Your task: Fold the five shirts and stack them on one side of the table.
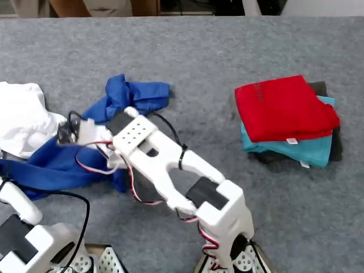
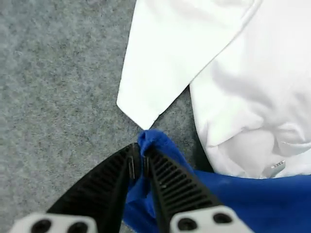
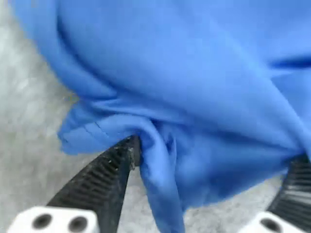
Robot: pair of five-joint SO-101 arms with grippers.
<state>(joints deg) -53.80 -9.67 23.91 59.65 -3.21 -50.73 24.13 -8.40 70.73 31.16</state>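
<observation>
On the table (image 1: 227, 51), a blue shirt (image 1: 57, 165) lies crumpled and unfolded, one bunched part raised toward the far edge. Left gripper (image 2: 139, 162): jaws pressed together, pinching a small fold at the blue shirt's edge, just beside a corner of the white shirt (image 1: 23, 116). Right gripper (image 3: 215, 155): jaws spread wide over the blue shirt, a hanging fold of cloth between them and one finger touching that fold. The right arm (image 1: 170, 159) reaches across the blue shirt's middle from the near edge of the table. The white shirt, also unfolded, touches the blue shirt on its left and partly overlaps it. Well apart to the blue shirt's right stands a stack of three folded shirts: red shirt (image 1: 284, 108) on top, teal shirt (image 1: 310, 151) beneath, and dark shirt (image 1: 337, 142) lowest, showing only at its edges.
</observation>
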